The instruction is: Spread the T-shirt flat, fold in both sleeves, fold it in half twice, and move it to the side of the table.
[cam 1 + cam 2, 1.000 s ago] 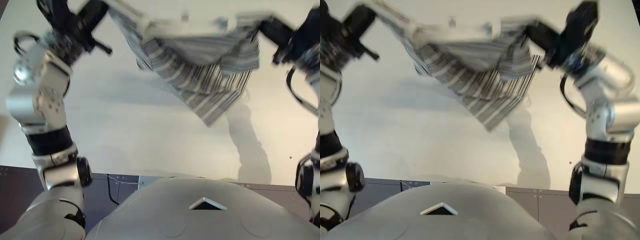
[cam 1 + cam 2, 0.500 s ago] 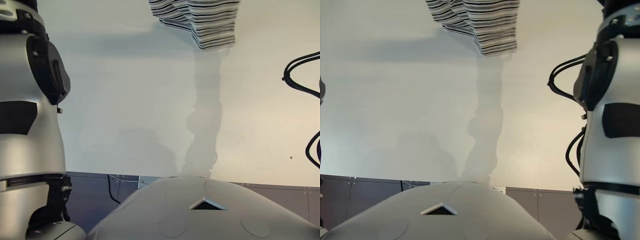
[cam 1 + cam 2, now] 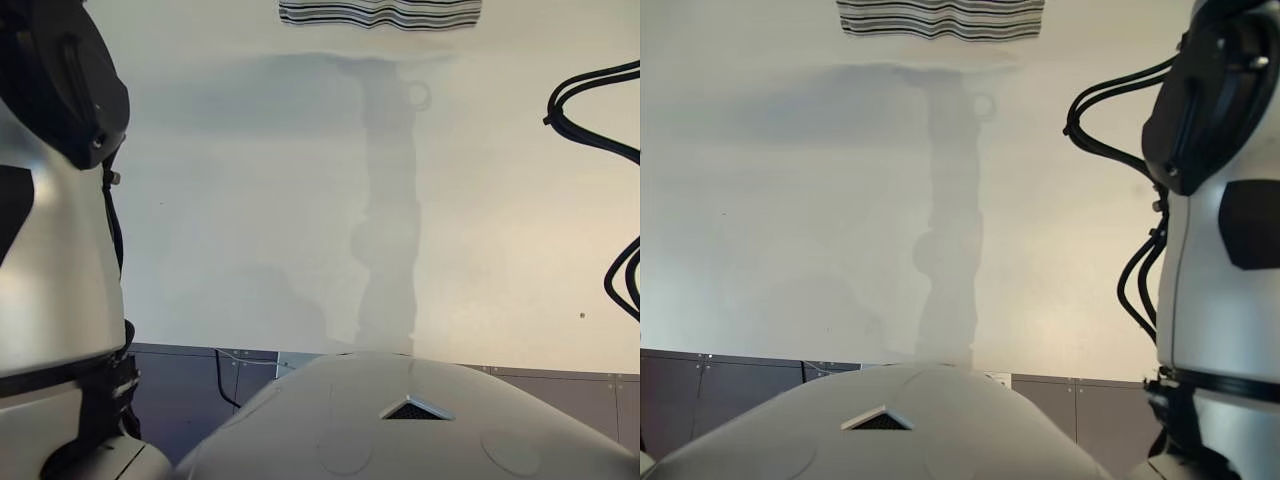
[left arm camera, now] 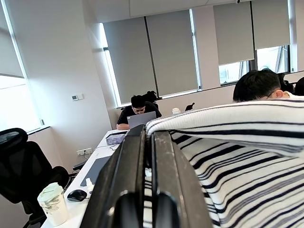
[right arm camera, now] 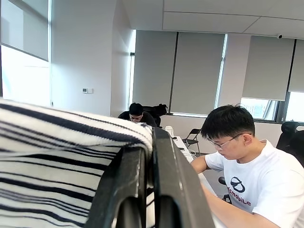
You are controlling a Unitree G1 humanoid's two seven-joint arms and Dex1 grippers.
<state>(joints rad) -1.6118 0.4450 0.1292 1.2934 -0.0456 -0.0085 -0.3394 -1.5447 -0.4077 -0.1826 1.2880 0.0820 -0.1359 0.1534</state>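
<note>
The black-and-white striped T-shirt point(image 3: 380, 12) hangs high above the white table point(image 3: 250, 200); in the eye views its level bottom hem crosses the top edge. My left gripper point(image 4: 149, 135) is shut on a fold of the striped cloth point(image 4: 237, 156), which drapes over one finger. My right gripper point(image 5: 148, 142) is likewise shut on the striped cloth point(image 5: 57, 161). Both arms are raised, the left upper arm point(image 3: 50, 200) at the left and the right one point(image 3: 1225, 200) at the right.
The table's near edge point(image 3: 300, 347) runs across the lower part of the eye views, with dark cabinet fronts point(image 3: 720, 385) below it. Black cables point(image 3: 600, 110) loop off my right arm. A small dark speck point(image 3: 582, 316) lies near the table's right front.
Both arms have risen and carried the shirt up. The bunched, slanting cloth now hangs straight, with its hem climbing to the top edge of the eye views.
</note>
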